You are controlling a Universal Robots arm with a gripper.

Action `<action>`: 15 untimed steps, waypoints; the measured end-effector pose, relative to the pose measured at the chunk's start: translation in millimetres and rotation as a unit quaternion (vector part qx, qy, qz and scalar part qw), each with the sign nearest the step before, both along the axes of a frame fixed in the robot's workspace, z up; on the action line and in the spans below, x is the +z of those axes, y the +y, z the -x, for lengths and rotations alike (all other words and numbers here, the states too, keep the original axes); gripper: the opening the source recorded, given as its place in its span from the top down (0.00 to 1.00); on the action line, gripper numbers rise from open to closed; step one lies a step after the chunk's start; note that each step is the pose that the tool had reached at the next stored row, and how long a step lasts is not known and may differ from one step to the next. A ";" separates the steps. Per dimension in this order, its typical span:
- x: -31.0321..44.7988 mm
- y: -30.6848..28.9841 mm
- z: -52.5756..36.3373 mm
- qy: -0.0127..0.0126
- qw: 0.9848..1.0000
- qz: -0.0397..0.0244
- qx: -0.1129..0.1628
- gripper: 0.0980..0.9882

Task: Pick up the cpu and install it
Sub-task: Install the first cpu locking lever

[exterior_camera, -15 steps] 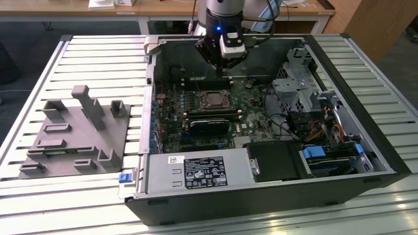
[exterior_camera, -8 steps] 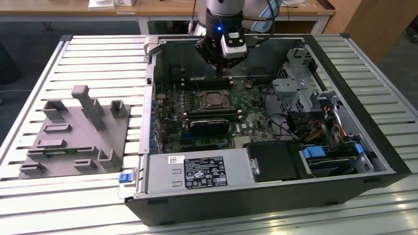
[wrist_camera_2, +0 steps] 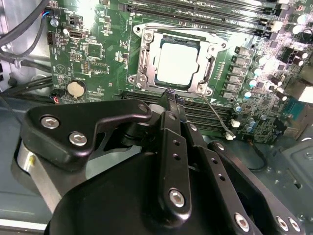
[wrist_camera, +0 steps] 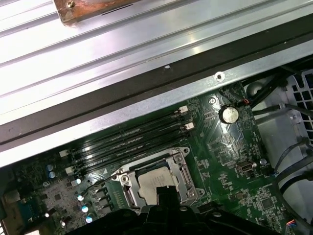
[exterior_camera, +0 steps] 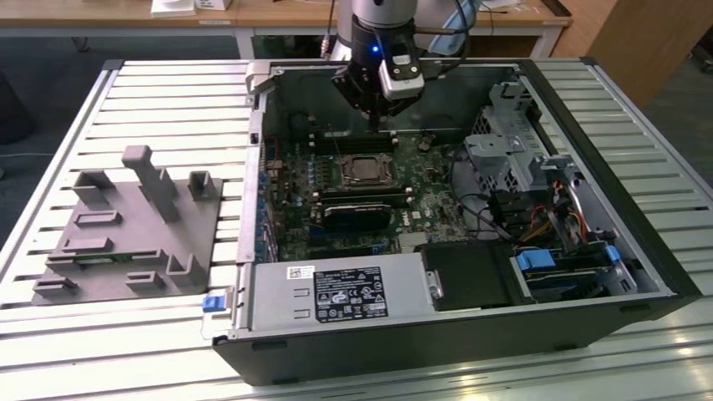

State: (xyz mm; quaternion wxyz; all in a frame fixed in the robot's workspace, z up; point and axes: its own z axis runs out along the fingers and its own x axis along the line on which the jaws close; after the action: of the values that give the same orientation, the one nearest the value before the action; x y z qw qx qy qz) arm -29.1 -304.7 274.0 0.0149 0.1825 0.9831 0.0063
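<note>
One gripper point(exterior_camera: 378, 125) is seen poised inside an open computer case point(exterior_camera: 446, 351), which is laid on a slatted metal table point(exterior_camera: 167, 92). Its fingers are drawn together at the tips, and nothing is held between them. The cpu point(wrist_camera_2: 178, 63) is found seated in the motherboard socket point(wrist_camera_2: 143, 58), with its pale silvery lid turned upward and framed by the socket's metal bracket. In the second wrist view it is shown just beyond the fingertips, apart from them and untouched. In the exterior view the gripper is placed above the board, just behind the socket and toward the far wall of the case. A thin wire lever point(wrist_camera_2: 215, 115) is seen stretched away from one corner of the socket. Long dark memory slots point(wrist_camera: 127, 142) are laid alongside the socket, and a coin cell battery point(wrist_camera: 228, 114) is set on the green board further off. A black block point(exterior_camera: 356, 219) is mounted near the socket on its near side. On the exterior view's left, a grey fixture point(exterior_camera: 123, 225) is rested on the table, close beside the case.
</note>
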 end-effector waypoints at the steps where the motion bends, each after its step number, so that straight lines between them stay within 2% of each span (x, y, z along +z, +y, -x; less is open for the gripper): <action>1: 0.0 0.0 0.0 0.000 1.000 0.000 0.003 0.99; 15: 0.0 0.0 0.0 0.000 0.999 0.000 0.040 0.99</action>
State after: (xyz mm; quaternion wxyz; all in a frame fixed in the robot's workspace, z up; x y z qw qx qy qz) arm -29.1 -304.8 273.9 0.0147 0.1430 0.9896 0.0069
